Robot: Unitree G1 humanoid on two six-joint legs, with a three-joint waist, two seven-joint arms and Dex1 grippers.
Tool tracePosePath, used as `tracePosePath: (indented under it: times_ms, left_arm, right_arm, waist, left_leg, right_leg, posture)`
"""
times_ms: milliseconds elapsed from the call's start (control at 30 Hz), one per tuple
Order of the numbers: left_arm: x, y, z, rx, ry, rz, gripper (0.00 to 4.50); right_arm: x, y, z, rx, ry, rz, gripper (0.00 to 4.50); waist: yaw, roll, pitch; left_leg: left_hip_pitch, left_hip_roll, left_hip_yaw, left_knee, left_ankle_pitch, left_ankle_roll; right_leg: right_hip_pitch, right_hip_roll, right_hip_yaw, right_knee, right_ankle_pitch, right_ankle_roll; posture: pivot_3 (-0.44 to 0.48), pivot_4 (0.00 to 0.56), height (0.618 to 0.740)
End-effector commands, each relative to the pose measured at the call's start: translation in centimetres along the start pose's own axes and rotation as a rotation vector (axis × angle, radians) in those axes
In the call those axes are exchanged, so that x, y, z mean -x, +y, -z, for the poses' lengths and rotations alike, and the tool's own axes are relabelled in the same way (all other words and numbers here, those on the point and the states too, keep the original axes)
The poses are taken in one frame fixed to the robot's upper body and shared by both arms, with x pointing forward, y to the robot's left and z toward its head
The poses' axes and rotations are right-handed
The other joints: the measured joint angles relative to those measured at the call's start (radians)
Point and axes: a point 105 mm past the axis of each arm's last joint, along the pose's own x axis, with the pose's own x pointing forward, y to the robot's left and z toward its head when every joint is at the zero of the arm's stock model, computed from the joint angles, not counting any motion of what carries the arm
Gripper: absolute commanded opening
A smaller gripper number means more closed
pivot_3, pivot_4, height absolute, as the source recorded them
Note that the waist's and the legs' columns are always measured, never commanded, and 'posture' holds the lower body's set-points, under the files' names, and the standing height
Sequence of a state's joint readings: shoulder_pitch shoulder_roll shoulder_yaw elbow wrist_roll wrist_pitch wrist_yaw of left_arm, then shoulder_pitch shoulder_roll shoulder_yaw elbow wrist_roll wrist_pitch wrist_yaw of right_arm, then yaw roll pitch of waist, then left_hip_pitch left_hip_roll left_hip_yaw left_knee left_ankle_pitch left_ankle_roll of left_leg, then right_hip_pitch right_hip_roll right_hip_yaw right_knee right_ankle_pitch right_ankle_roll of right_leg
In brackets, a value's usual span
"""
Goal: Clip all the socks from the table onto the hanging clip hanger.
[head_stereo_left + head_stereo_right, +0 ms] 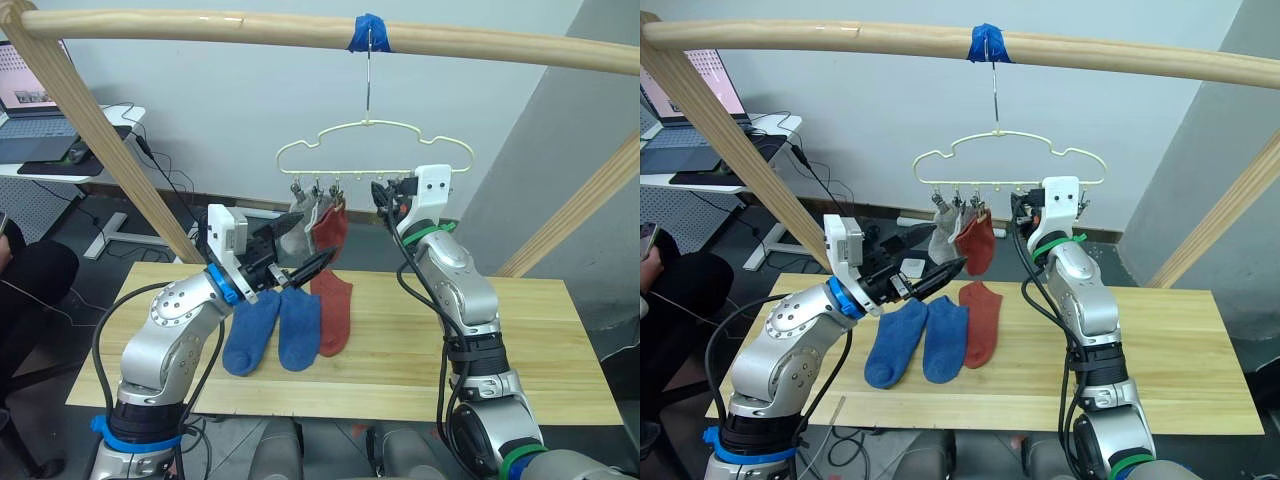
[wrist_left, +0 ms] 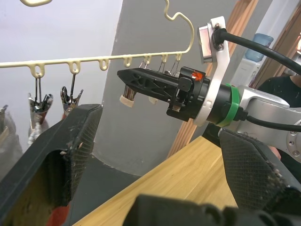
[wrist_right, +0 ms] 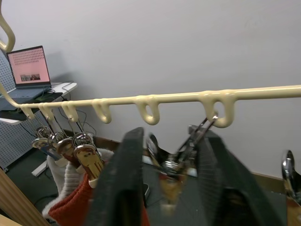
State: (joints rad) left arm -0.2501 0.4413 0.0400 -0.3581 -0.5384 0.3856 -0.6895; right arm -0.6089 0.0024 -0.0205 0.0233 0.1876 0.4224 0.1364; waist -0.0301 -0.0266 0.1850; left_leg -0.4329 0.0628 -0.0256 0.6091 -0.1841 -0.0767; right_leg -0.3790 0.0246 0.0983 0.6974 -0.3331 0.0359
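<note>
The right pincer (image 3: 171, 197) is raised to the lower bar of the clip hanger (image 1: 372, 140), its two black fingers (image 3: 120, 188) set on either side of one metal clip (image 3: 181, 155) that dangles from a loop of the bar; whether the fingers press that clip cannot be told. The left pincer (image 1: 300, 270) is held above the bench (image 1: 540, 340), pointing toward the hanging socks, with its fingers (image 2: 56, 155) spread apart and nothing between them.

The clip hanger hangs by its metal hook from a wooden pole (image 1: 250, 28), where blue tape (image 1: 371, 33) wraps the pole. Three socks already hang from clips at the robot's left end of the bar: two grey socks (image 1: 296, 232) and, just beside them, a red sock (image 1: 330, 232).

Three socks lie on the bench under the hanger, side by side: two blue socks (image 1: 250, 335) (image 1: 299, 330) touching each other and a red sock (image 1: 332, 312) next to them.

A laptop (image 1: 685, 95) stands on a white desk (image 1: 760, 125) behind.
</note>
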Motion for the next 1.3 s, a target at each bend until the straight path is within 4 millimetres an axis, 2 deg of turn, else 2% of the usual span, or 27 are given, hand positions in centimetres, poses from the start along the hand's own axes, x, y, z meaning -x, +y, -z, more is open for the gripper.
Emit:
tracePosePath:
  times_ms: [33,100,267,300,433,767,833,900,1067,1233,1300]
  left_arm:
    - [-0.3,-1.1,-1.3,-0.040,-0.044,0.038,4.50]
    - [-0.3,-1.1,-1.1,-0.038,-0.041,0.040,4.50]
    - [-0.1,-1.1,-0.5,-0.035,-0.025,0.034,4.50]
    - [0.0,-1.0,0.4,-0.034,0.018,0.026,4.50]
    - [0.2,-0.6,7.0,-0.039,0.304,0.012,4.50]
    - [-4.3,0.2,16.1,-0.138,0.578,0.023,4.50]
    - [-4.7,0.4,17.5,-0.146,0.636,0.029,4.50]
    - [-4.3,0.7,19.0,-0.204,0.712,0.050,4.50]
    - [-3.3,1.2,21.0,-0.217,0.799,0.049,4.50]
    - [-3.0,1.3,21.6,-0.211,0.819,0.057,4.50]
    - [-3.3,0.2,21.5,-0.197,0.794,0.120,3.90]
  right_arm:
    - [-0.1,-0.1,-1.9,0.009,-0.071,0.001,0.41]
    - [-0.1,-0.2,-1.9,0.011,-0.070,0.000,0.02]
    - [0.1,-0.4,-1.9,0.015,-0.065,-0.001,0.01]
    - [0.1,-0.4,-1.8,0.023,-0.058,-0.006,0.01]
    - [0.4,-0.7,-1.5,0.059,0.001,-0.079,0.01]
    - [0.9,-1.8,-1.5,0.099,0.042,-0.100,0.01]
    - [1.1,-1.8,-1.5,0.099,0.044,-0.095,0.01]
    - [1.2,-1.9,-1.5,0.098,0.046,-0.089,0.01]
    - [1.6,-2.1,-1.7,0.095,0.044,-0.067,0.01]
    - [1.8,-2.2,-1.8,0.094,0.043,-0.055,0.01]
    - [1.8,-2.4,-1.8,0.093,0.044,-0.050,0.00]
  waist:
    - [0.000,0.000,0.000]
    - [0.000,0.000,0.000]
    - [0.000,0.000,0.000]
    - [0.000,0.000,0.000]
    - [-0.001,0.001,0.001]
    - [-0.001,0.003,0.002]
    - [-0.003,0.003,0.002]
    - [-0.011,0.003,0.002]
    - [-0.027,0.003,0.002]
    - [-0.030,0.003,0.002]
    - [-0.031,0.003,0.002]
  left_leg:
    - [0.000,0.000,0.000,0.000,0.000,0.000]
    - [0.000,0.000,0.000,0.000,0.000,0.000]
    - [0.000,0.000,0.000,0.000,0.000,0.000]
    - [0.000,0.000,0.000,0.000,0.000,0.000]
    - [0.000,0.000,0.000,0.000,0.000,0.000]
    - [0.000,-0.001,0.001,0.001,0.000,0.000]
    - [0.000,-0.001,0.001,0.000,0.000,0.000]
    - [-0.001,-0.001,0.001,0.000,0.000,0.001]
    - [-0.001,0.000,0.001,0.000,0.000,0.001]
    - [-0.001,-0.001,0.001,0.001,0.000,0.001]
    - [-0.001,-0.001,0.001,0.001,0.000,0.001]
  right_leg:
    - [0.000,0.000,0.000,0.000,0.000,0.000]
    - [0.000,0.000,0.000,0.000,0.000,0.000]
    - [0.000,0.000,0.000,0.000,0.000,0.000]
    - [0.000,0.000,0.000,0.000,0.000,0.000]
    - [0.000,0.000,0.000,0.000,0.000,0.000]
    - [0.000,0.000,0.001,0.000,0.000,0.000]
    - [0.000,0.000,0.000,0.000,0.000,0.000]
    - [-0.001,0.001,0.001,0.000,0.000,0.000]
    - [-0.001,0.001,0.001,-0.001,0.000,0.000]
    - [0.000,0.001,0.001,0.000,0.000,0.000]
    - [0.000,0.001,0.001,0.000,0.000,0.000]
  posture:
    - [0.054,0.161,0.740]
    - [0.052,0.162,0.740]
    - [0.046,0.166,0.740]
    - [0.046,0.166,0.740]
    - [0.028,0.172,0.740]
    - [-0.033,0.183,0.740]
    - [-0.045,0.185,0.740]
    - [-0.055,0.186,0.740]
    - [-0.080,0.188,0.740]
    - [-0.097,0.188,0.740]
    - [-0.097,0.188,0.740]
